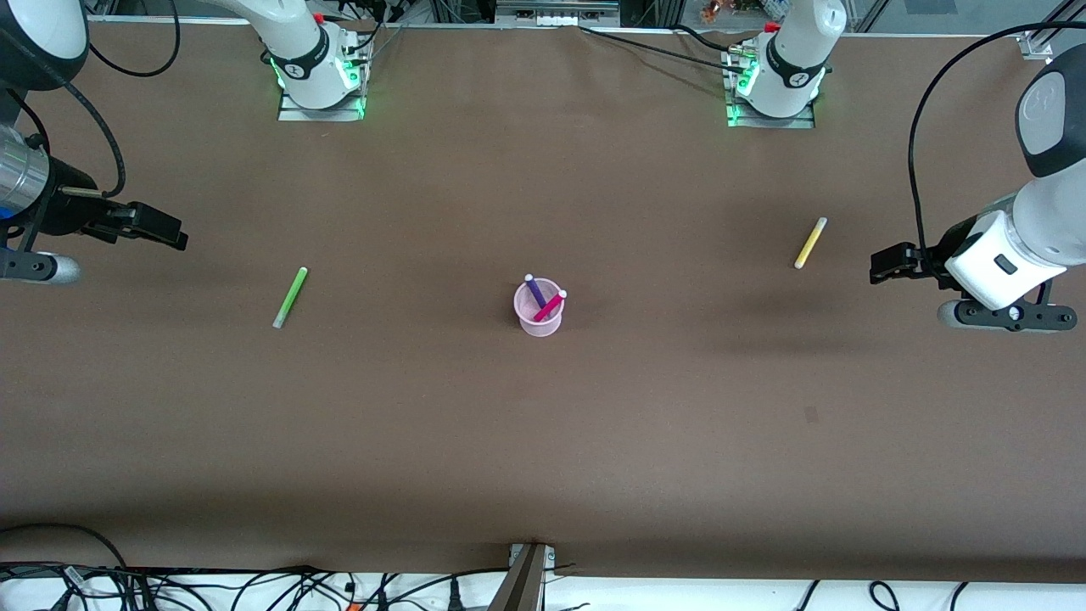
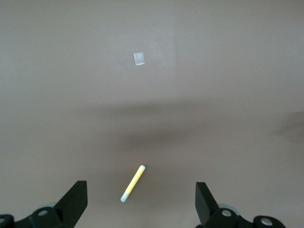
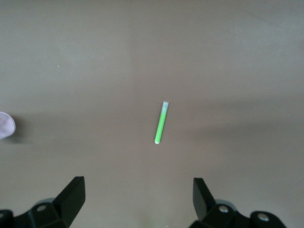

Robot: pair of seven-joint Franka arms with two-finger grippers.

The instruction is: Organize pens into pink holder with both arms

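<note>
The pink holder (image 1: 539,312) stands mid-table with the purple pen (image 1: 535,291) and the magenta-pink pen (image 1: 550,306) leaning inside it. The light green pen (image 1: 290,297) lies flat toward the right arm's end of the table; it also shows in the right wrist view (image 3: 161,122). The yellow pen (image 1: 810,243) lies flat toward the left arm's end; it also shows in the left wrist view (image 2: 133,183). My right gripper (image 1: 174,233) is open and empty, up over the table's end, apart from the green pen. My left gripper (image 1: 882,265) is open and empty, up in the air beside the yellow pen.
The brown table (image 1: 543,441) carries a small pale tape mark (image 2: 139,58). The arm bases (image 1: 321,81) stand along the back edge. Cables (image 1: 254,585) lie along the front edge. The holder's edge shows in the right wrist view (image 3: 5,125).
</note>
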